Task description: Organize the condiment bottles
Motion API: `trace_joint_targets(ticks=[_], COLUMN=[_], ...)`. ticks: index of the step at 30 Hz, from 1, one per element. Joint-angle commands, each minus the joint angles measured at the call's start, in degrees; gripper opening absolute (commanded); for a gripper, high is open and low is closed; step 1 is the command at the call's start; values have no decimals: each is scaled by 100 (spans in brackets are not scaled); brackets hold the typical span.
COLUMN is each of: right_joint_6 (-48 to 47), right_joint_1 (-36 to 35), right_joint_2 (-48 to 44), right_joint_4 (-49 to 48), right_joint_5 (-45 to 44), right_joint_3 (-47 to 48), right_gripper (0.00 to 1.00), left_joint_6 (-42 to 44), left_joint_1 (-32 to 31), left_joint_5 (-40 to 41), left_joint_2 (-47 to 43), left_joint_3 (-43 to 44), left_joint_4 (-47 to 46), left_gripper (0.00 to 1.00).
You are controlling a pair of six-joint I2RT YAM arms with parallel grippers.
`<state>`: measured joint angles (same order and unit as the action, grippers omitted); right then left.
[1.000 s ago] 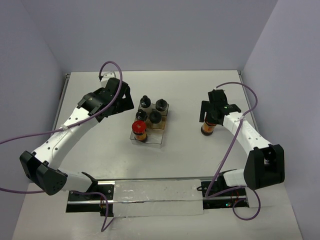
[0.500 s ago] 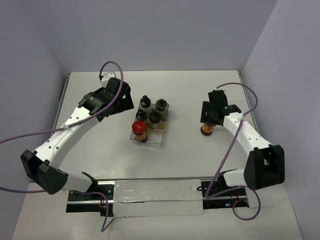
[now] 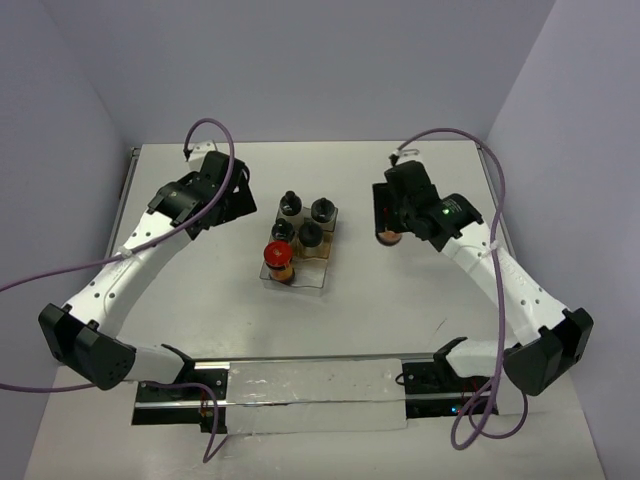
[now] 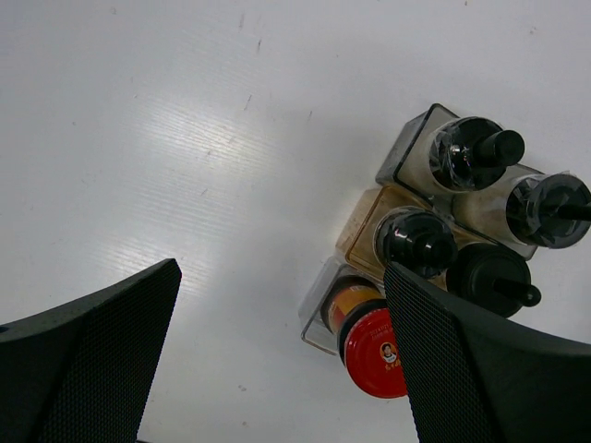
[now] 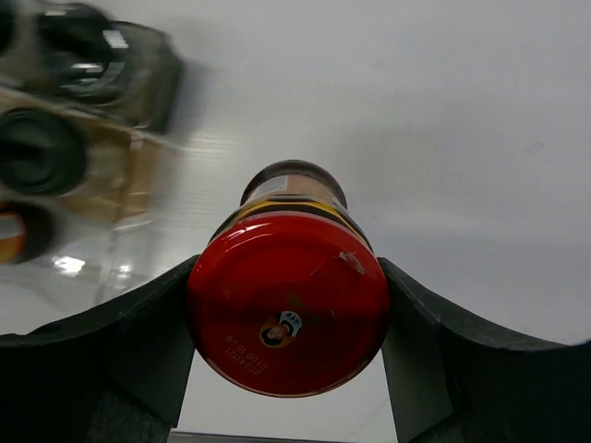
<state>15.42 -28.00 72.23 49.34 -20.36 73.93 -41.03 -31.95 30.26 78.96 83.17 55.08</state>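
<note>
Four clear jars with black caps (image 3: 304, 221) and one amber jar with a red cap (image 3: 279, 259) stand in the clear plastic tray (image 3: 310, 281); they also show in the left wrist view (image 4: 480, 212), with the red cap (image 4: 374, 352) at the tray's near end. My right gripper (image 3: 388, 222) is shut on the second amber red-capped jar (image 5: 288, 314) and holds it above the table, right of the tray. My left gripper (image 3: 228, 202) is open and empty, left of the tray.
The tray's corner beside the red-capped jar holds no jar. The table's raised back rim (image 3: 300, 142) runs along the far side. A metal rail (image 3: 300, 392) lies along the near edge. Purple cables loop over both arms.
My right gripper has lifted the amber jar and carried it left and toward the tray. My left gripper has drawn back slightly to the left.
</note>
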Motion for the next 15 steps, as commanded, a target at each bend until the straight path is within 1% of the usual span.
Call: trace_joint_targets(ticks=[1, 5, 7, 15], right_joint_6=[5, 5, 5, 5], right_joint_1=[-891, -1761, -2019, -2593], right_joint_2=[134, 494, 733, 1388], right_joint_4=[49, 33, -59, -365], right_joint_5=[7, 150, 249, 580], right_joint_3=[692, 1169, 1281, 1610], right_gripper=[29, 29, 29, 29], left_joint_6=[-136, -210, -283, -415], left_joint_1=[109, 247, 300, 380], left_joint_5=[134, 198, 179, 220], left_joint_2=[-307, -471, -580, -759], left_joint_3=[-107, -209, -274, -409], left_joint_4=[-42, 11, -21, -32], left_gripper=[100, 99, 99, 99])
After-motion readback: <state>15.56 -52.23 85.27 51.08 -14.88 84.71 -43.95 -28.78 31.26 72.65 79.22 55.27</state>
